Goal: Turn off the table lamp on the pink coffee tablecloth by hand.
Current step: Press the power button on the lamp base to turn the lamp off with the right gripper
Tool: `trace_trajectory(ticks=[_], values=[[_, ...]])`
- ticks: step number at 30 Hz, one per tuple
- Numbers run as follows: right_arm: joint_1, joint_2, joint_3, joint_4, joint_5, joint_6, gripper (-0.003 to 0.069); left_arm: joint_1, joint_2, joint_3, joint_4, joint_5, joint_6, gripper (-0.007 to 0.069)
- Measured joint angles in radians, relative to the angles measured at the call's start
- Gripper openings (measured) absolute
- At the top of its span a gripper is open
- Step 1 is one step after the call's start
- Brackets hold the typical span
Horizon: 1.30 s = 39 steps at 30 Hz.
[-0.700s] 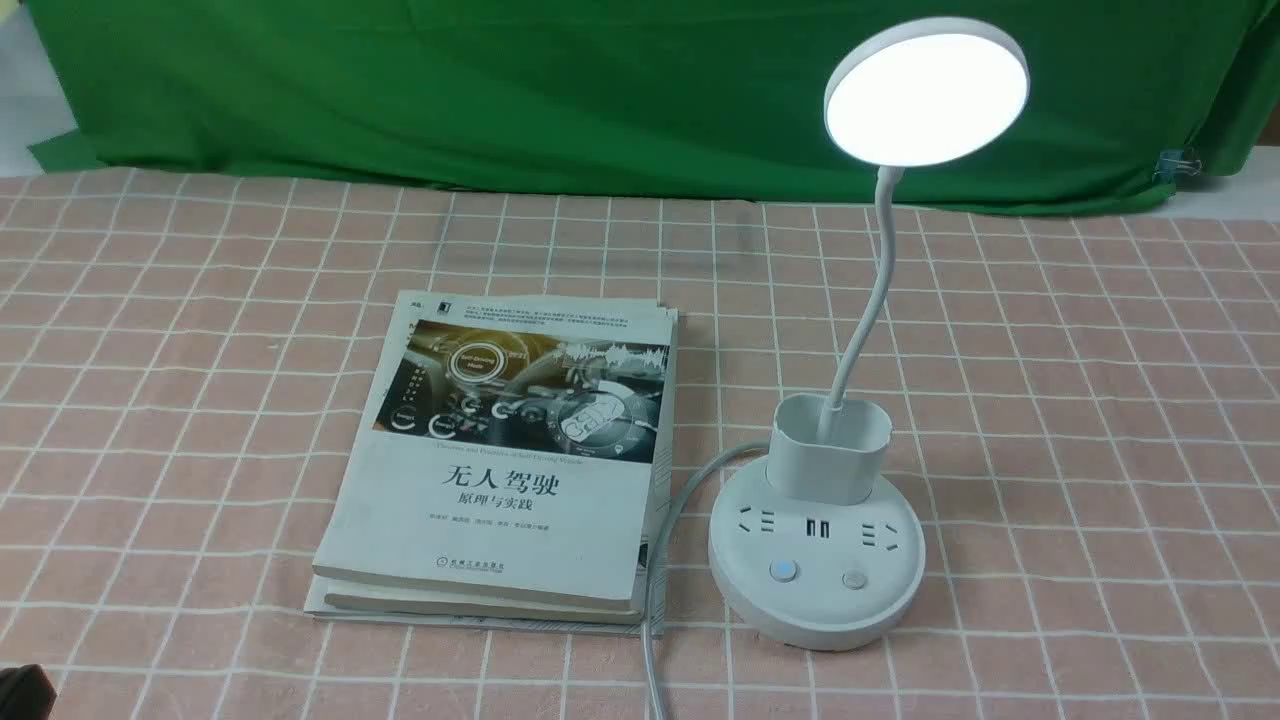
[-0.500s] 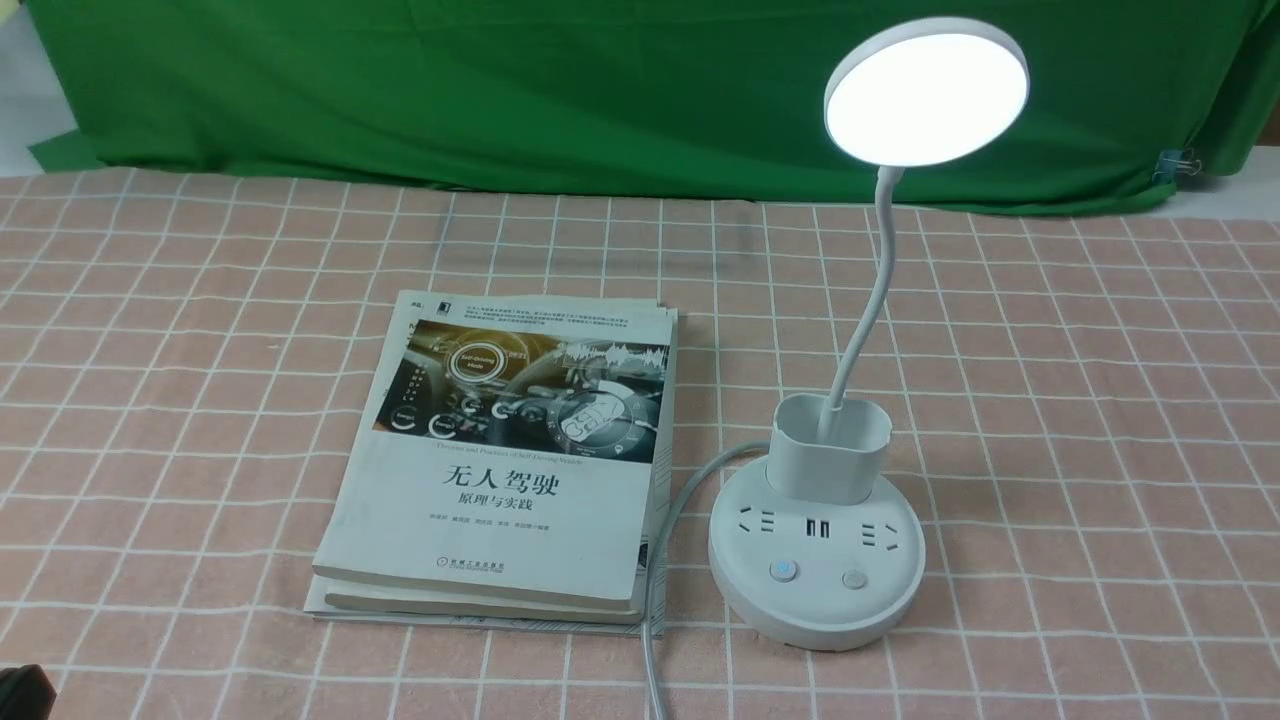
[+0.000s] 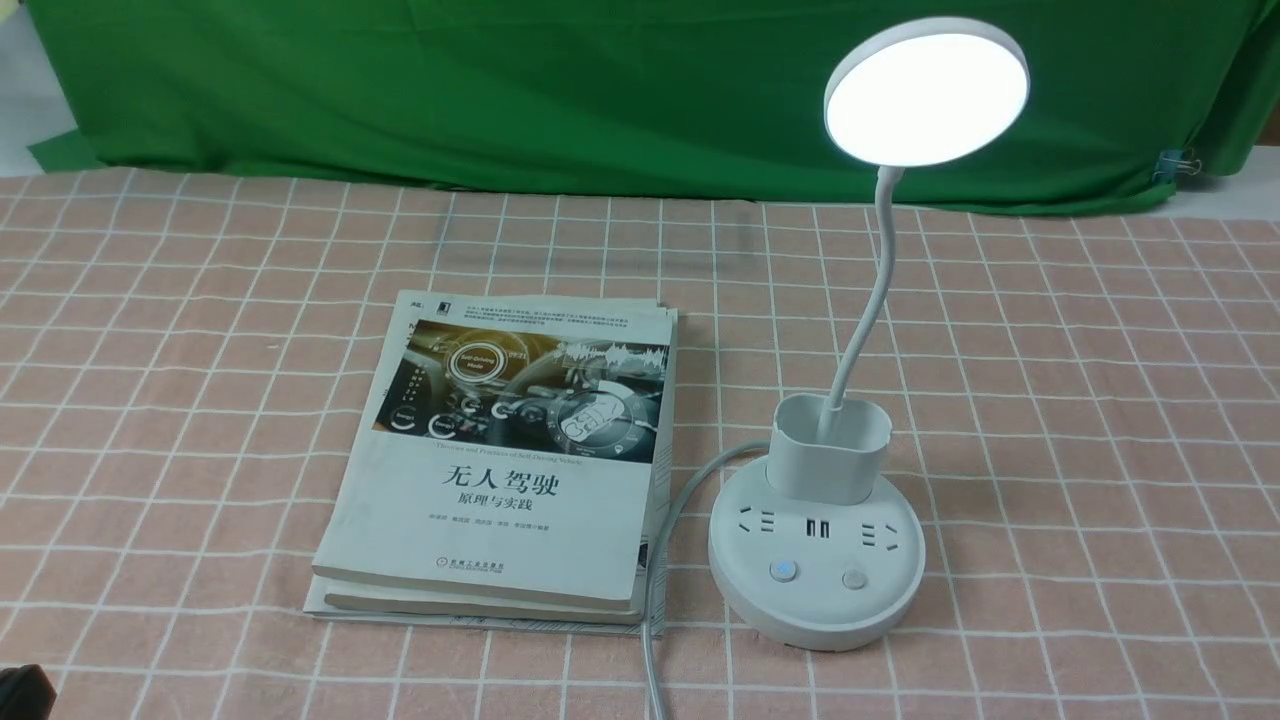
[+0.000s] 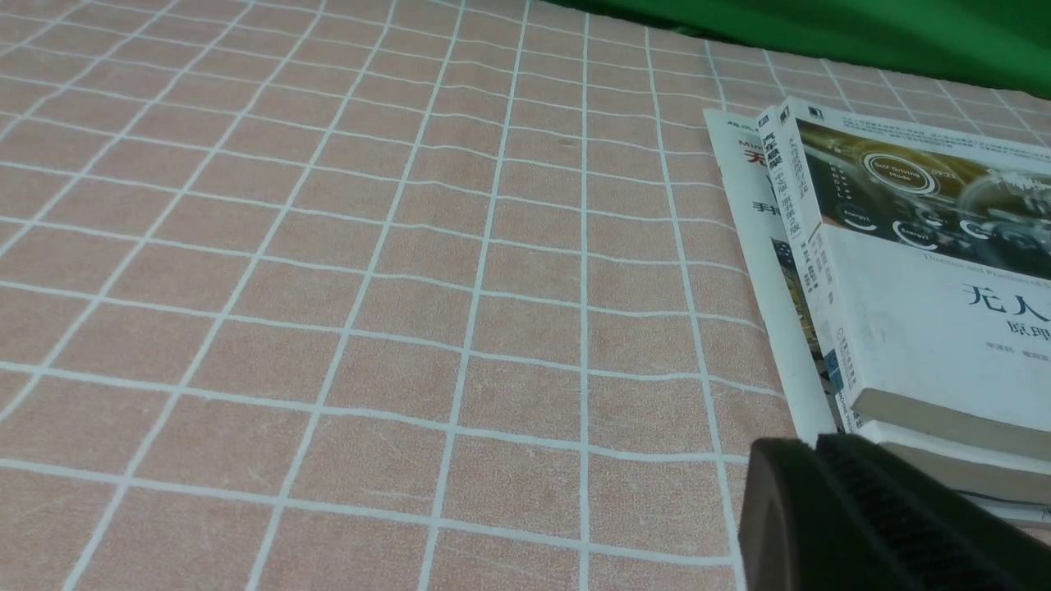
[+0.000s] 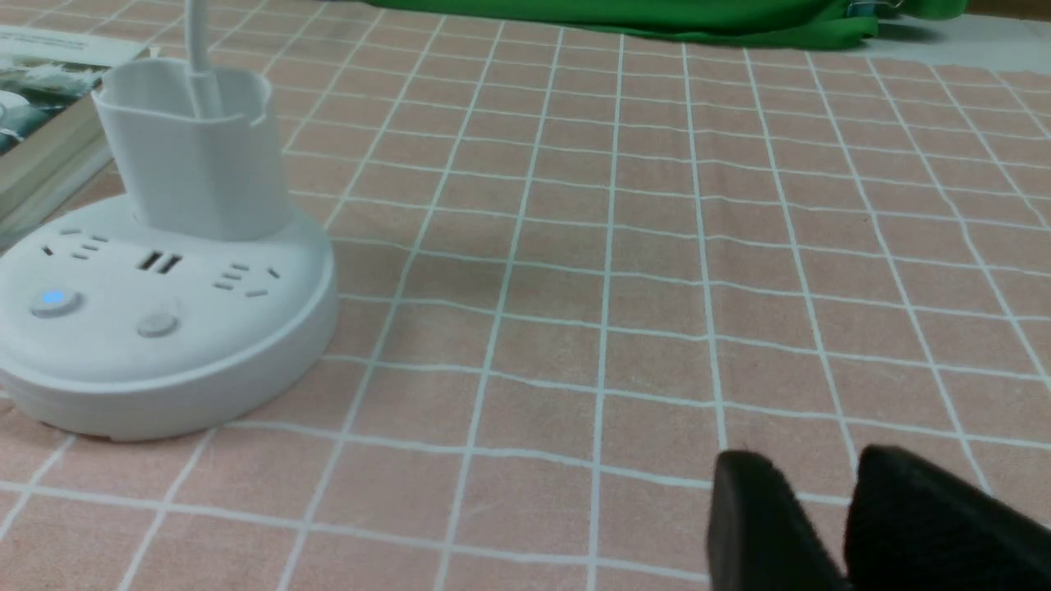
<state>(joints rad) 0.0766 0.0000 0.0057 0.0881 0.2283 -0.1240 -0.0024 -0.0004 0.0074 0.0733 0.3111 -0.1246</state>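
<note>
The white table lamp stands on the pink coffee tablecloth (image 3: 1100, 400), right of centre. Its disc head (image 3: 926, 92) glows. Its round base (image 3: 815, 575) carries a blue-lit button (image 3: 783, 571) and a plain button (image 3: 853, 578). The right wrist view shows the base (image 5: 205, 361), the lit button (image 5: 52, 299) and the cup holder (image 5: 193, 148). My right gripper (image 5: 809, 468) is slightly open and empty, raised over the cloth, well apart from the base. My left gripper (image 4: 813, 447) is shut and empty, well left of the books. Only a black edge (image 3: 20, 690) of it shows in the front view.
Stacked books (image 3: 510, 460) lie left of the lamp, also in the left wrist view (image 4: 928, 271). The lamp's grey cable (image 3: 655, 600) runs between books and base toward the front edge. A green backdrop cloth (image 3: 500, 90) hangs behind, with a clip (image 3: 1180, 162) at its right.
</note>
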Motion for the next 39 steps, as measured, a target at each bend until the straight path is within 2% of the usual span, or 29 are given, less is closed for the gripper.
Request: trace_trajectory(ticks=[18, 19, 21, 24, 27, 33, 36, 39], values=[[0.0, 0.0, 0.0, 0.004, -0.025, 0.027, 0.0239, 0.0, 0.0, 0.0, 0.0, 0.0, 0.0, 0.0006], [0.0, 0.0, 0.0, 0.015, -0.053, 0.107, 0.0239, 0.0, 0.0, 0.0, 0.0, 0.0, 0.0, 0.0006], [0.0, 0.0, 0.0, 0.026, -0.074, 0.185, 0.0239, 0.0, 0.0, 0.0, 0.0, 0.0, 0.0, 0.0006], [0.0, 0.0, 0.0, 0.042, -0.135, 0.402, 0.0239, 0.0, 0.0, 0.0, 0.0, 0.0, 0.0, 0.0006], [0.0, 0.0, 0.0, 0.045, -0.209, 0.521, 0.0239, 0.0, 0.0, 0.0, 0.0, 0.0, 0.0, 0.0006], [0.0, 0.0, 0.0, 0.045, -0.322, 0.586, 0.0239, 0.0, 0.0, 0.0, 0.0, 0.0, 0.0, 0.0006], [0.0, 0.004, -0.002, 0.045, -0.327, 0.642, 0.0209, 0.0, 0.0, 0.0, 0.0, 0.0, 0.0, 0.0006], [0.019, 0.096, -0.117, 0.045, -0.14, 0.575, 0.0106, 0.0, 0.0, 0.0, 0.0, 0.0, 0.0, 0.0006]])
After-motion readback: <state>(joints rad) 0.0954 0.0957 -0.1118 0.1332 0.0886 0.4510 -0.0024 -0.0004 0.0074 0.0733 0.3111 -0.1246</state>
